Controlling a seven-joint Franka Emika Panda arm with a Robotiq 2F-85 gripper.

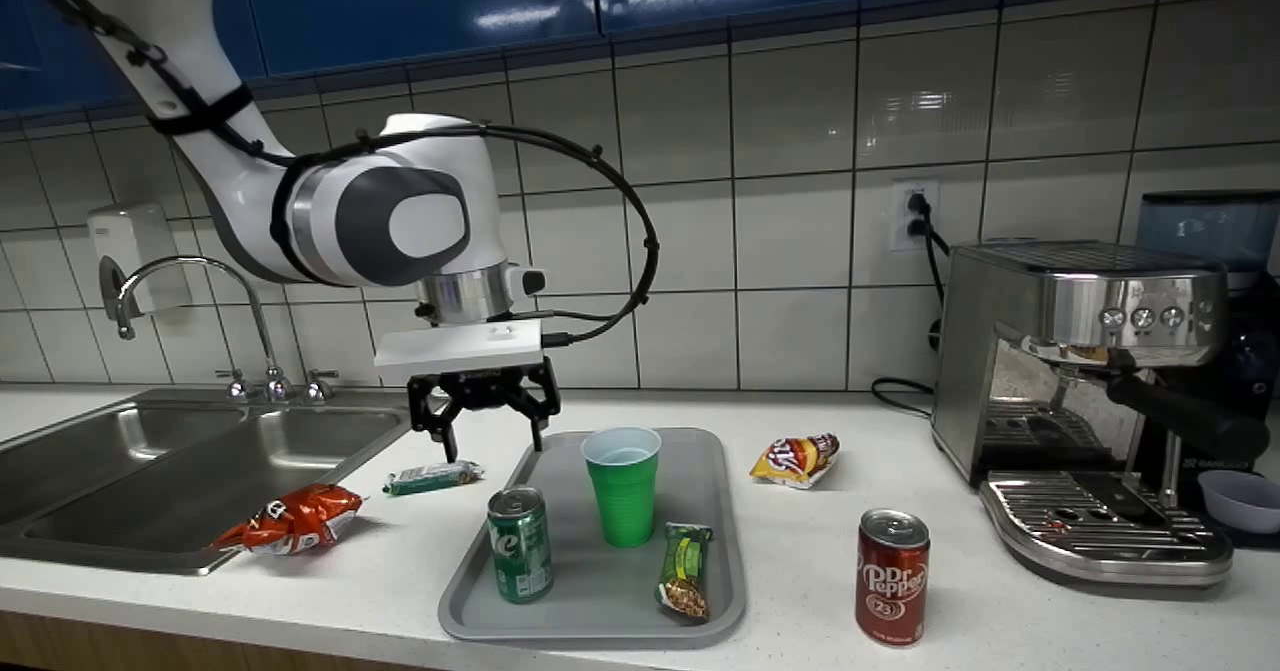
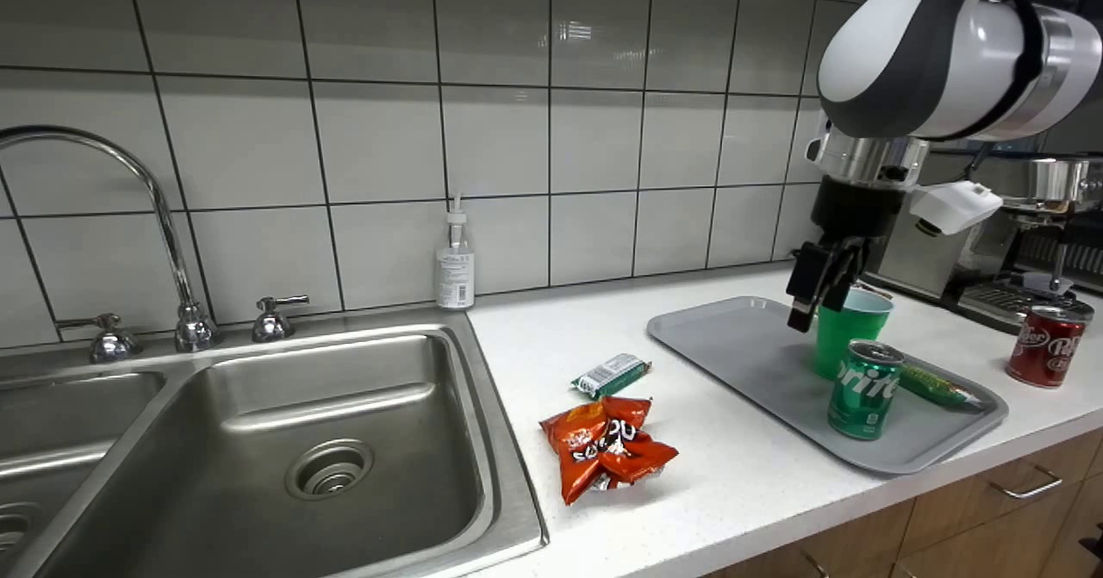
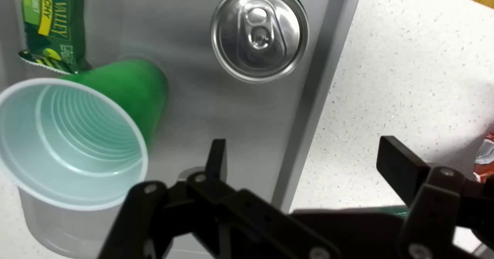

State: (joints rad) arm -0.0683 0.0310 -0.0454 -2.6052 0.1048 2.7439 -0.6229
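Observation:
My black gripper (image 1: pixel 494 451) hangs in the air over the sink-side edge of the grey tray (image 1: pixel 570 623), its jaws wide apart. Nothing is between its fingers in the wrist view, where the tray's rim (image 3: pixel 308 116) and speckled counter show through the gap. A green cup (image 1: pixel 626 501) with a pale inside stands upright on the tray, close beside the gripper. Also on the tray are a green Sprite can (image 2: pixel 865 397), upright, and a green granola bar (image 3: pixel 54 23). Below the gripper, a small green-and-white wrapped bar (image 2: pixel 612 376) lies on the counter, mostly hidden in the wrist view.
A red snack bag (image 2: pixel 607 449) lies by the steel sink (image 2: pixel 508 475). Past the tray's opposite side are a yellow snack bag (image 1: pixel 797 460), a Dr Pepper can (image 1: pixel 892 581) and a coffee machine (image 1: pixel 1080 311). A pump bottle (image 2: pixel 455 264) stands against the tiled wall.

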